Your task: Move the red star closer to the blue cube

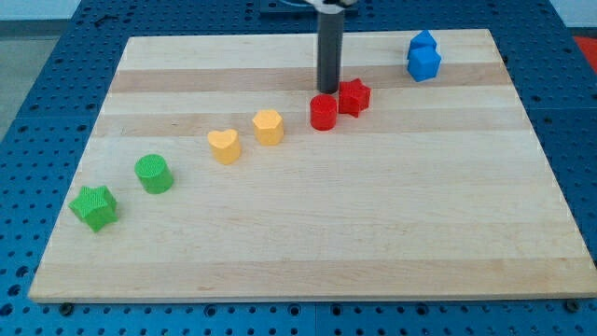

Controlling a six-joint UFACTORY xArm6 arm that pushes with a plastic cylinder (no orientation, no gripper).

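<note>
The red star (354, 96) lies on the wooden board (308, 233), in the upper middle. The blue cube (424, 63) sits at the view's top right, with a second blue block (422, 41) right behind it. My tip (329, 90) stands just left of the red star, just behind the red cylinder (323, 113), close to both. The rod rises straight up from there. The star is some way down and left of the blue cube.
A yellow hexagon-like block (269, 126) and a yellow heart (224, 146) lie left of the red cylinder. A green cylinder (153, 174) and a green star (94, 206) sit at the lower left. The blocks form a diagonal line.
</note>
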